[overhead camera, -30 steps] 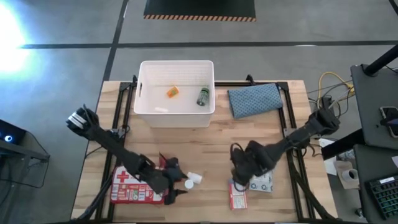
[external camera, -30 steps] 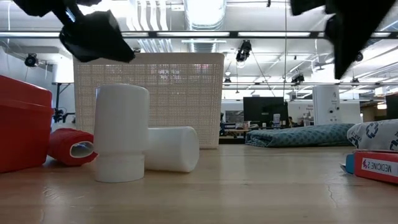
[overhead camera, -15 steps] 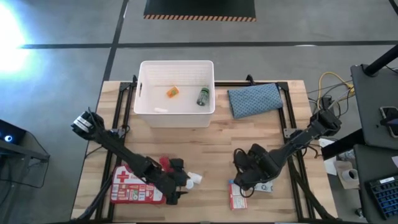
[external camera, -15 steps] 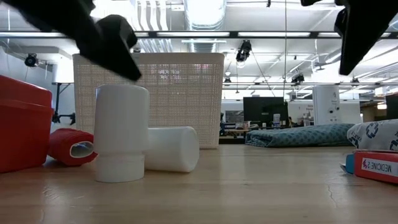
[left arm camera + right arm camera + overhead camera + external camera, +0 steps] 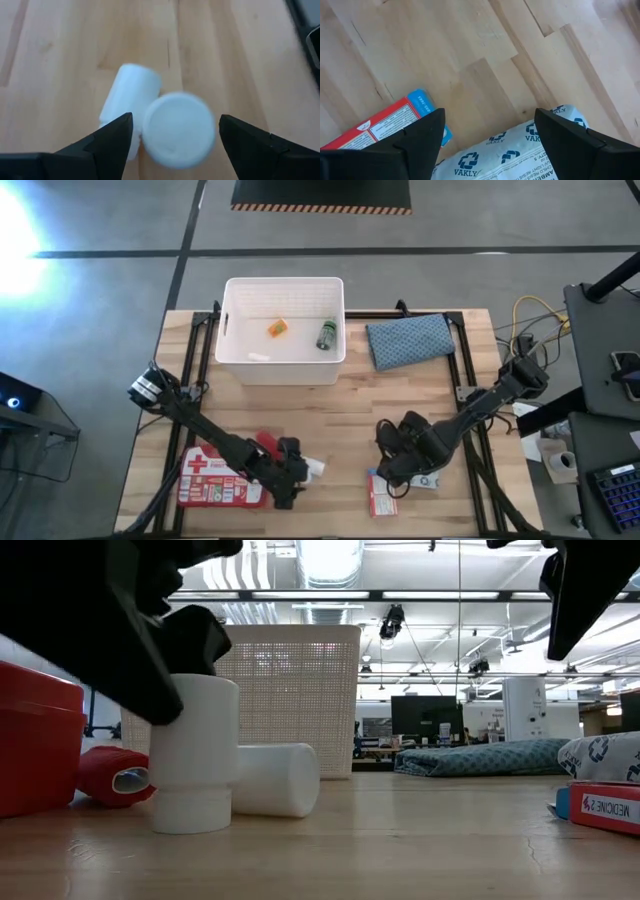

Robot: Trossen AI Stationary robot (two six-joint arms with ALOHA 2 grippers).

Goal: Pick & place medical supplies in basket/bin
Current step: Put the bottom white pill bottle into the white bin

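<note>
A white bottle (image 5: 192, 755) (image 5: 179, 129) stands upside down on its cap near the table's near edge. A second white bottle (image 5: 275, 780) (image 5: 129, 102) lies on its side against it. My left gripper (image 5: 175, 150) (image 5: 290, 475) is open and comes down over the bottle, with one finger on each side of its upturned base. I cannot tell whether the fingers touch it. My right gripper (image 5: 487, 145) (image 5: 395, 465) is open. It hovers above the table between the red-white box (image 5: 385, 125) and the grey wipes pack (image 5: 520, 150). The red first-aid case (image 5: 205, 478) lies flat to the left of the bottle.
The white bin (image 5: 285, 280) stands at the far edge. It holds an orange item (image 5: 277, 328) and a green vial (image 5: 326, 334). A blue-grey cloth pouch (image 5: 408, 338) lies to its right. A red roll (image 5: 115, 775) lies between the case and the bottle. Bare wood lies mid-table.
My left gripper has moved down over the upturned white bottle, and its fingers now straddle the base. My right gripper shifted slightly toward the near edge, then held still. No object has moved.
</note>
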